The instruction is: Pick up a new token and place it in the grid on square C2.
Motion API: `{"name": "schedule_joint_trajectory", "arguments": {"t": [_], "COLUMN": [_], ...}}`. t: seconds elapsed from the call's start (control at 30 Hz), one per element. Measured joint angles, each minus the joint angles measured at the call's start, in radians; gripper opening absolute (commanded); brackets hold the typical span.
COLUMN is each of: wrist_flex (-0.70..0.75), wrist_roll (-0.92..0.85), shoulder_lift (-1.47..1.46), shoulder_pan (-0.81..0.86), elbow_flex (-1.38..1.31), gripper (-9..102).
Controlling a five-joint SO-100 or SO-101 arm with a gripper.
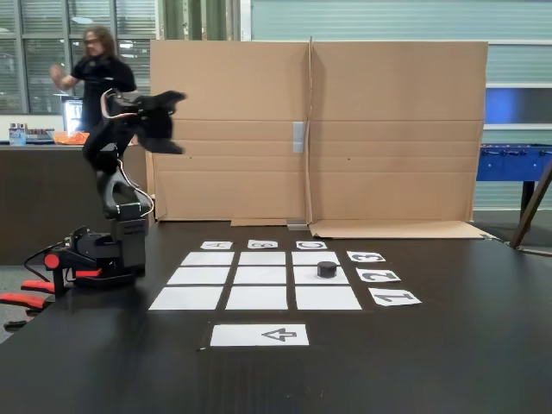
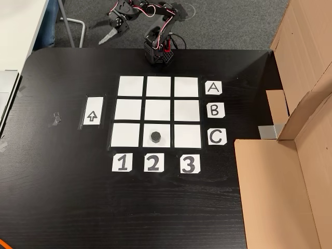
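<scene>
So the token (image 2: 155,137) sits on square C2 (image 2: 147,142), bottom middle of the grid (image 2: 158,111) in the top-down fixed view, in line with the C card (image 2: 217,137) and the 2 card (image 2: 152,163). The arm (image 1: 121,155) is folded up and back over its base at the counter (image 2: 62,197) edge, tool (image 1: 172,122) raised well clear of the grid. It's carrying nothing, and the jaws are apart. There's an arrow sheet (image 2: 93,112) beside the grid, cardboard wall (image 1: 388,129) behind.

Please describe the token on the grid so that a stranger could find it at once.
On the black table lies the grid of nine white paper squares. The token stands in the row beside card C, above card 2. It is the sole small black cylinder; the neighbouring squares are bare.
</scene>
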Motion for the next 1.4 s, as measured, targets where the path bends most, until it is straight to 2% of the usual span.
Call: {"name": "schedule_joint_trajectory", "arguments": {"t": [0.17,0.37,0.7,1.03,1.4], "wrist_flex": [0.014,0.107,0.212,0.207,0.074], "wrist_roll": [-0.008,-0.009,-0.035,-0.064,-0.064], "shoulder_lift": [0.132,0.233,0.495,0.681,0.736], "shoulder_pan": [0.144,0.313,0.454,0.5,0.505], "elbow_flex": [0.112,0.176,0.456,0.726,0.962], "gripper": [25,15,0,-1,-1]}}
